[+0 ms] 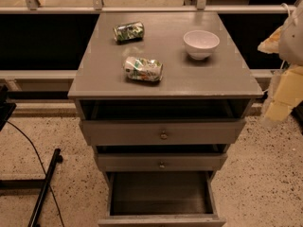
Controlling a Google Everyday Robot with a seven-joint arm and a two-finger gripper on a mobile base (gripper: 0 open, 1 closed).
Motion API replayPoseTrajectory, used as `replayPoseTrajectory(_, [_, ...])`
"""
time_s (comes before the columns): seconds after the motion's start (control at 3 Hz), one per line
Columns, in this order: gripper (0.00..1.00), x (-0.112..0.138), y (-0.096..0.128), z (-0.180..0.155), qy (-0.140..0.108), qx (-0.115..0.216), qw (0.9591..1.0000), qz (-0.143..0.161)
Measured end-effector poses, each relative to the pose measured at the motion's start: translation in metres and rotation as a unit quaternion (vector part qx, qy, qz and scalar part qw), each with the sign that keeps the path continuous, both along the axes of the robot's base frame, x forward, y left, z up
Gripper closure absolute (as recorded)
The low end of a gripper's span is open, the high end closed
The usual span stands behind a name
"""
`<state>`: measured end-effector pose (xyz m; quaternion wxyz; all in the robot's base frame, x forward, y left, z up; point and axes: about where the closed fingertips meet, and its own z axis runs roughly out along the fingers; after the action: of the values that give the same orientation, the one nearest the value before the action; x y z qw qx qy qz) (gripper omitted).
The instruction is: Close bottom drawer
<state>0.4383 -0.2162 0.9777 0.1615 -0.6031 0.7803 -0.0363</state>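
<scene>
Plainly, the bottom drawer (161, 220) stands pulled far out beneath the middle drawer (161, 163), its deep box open; the end effector (284, 96) hangs at the right edge, beside the cabinet and apart from it, spread wide open; a crushed can (143, 69), a second can (129, 31) and a white bowl (201, 43) sit on the worktop (94, 74).

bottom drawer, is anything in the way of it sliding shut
Nothing visible does. The bottom drawer is pulled far out, with nothing seen inside its box. The gripper is at the view's right edge, beside the cabinet top, apart from the drawer.
</scene>
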Motion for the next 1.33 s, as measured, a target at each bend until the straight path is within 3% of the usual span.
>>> replayPoseTrajectory(0.33, [0.00, 0.000, 0.000, 0.000, 0.000, 0.000, 1.0000, 0.000])
replayPoseTrajectory(0.67, [0.00, 0.009, 0.005, -0.020, -0.005, 0.020, 0.9998, 0.005])
replayPoseTrajectory(1.0, [0.00, 0.004, 0.021, -0.060, -0.013, 0.069, 0.9973, 0.020])
replayPoseTrajectory(1.33, [0.00, -0.007, 0.035, -0.104, -0.031, 0.097, 0.9942, 0.036])
